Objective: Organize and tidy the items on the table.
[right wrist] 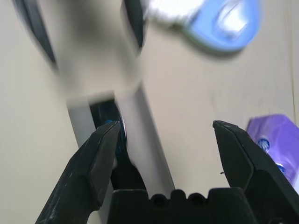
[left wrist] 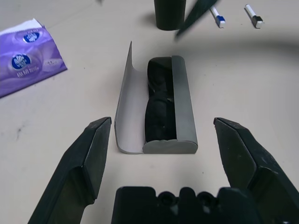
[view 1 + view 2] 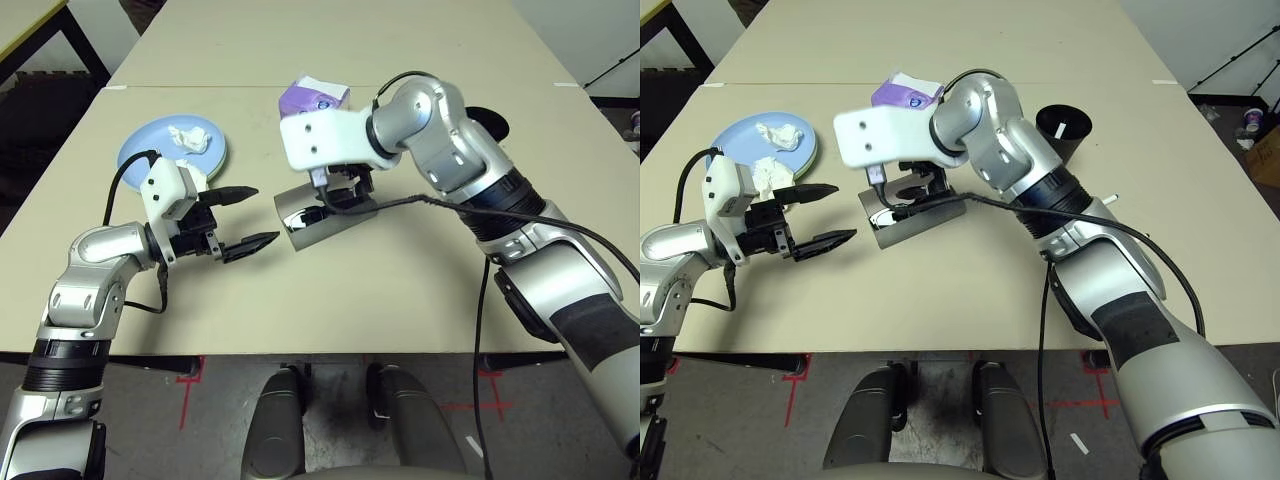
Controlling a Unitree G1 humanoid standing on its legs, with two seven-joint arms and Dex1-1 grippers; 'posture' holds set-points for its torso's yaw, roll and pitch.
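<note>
Lab: red floor tape marks (image 3: 188,378), tripod legs (image 3: 1240,55).

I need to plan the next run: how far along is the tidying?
Done: the sunglasses lie inside the open grey case, and tissue wads sit on the blue plate. In hand: nothing; both grippers, left and right, have open jaws. Left: the case lid, two pens beside the black cup.
</note>
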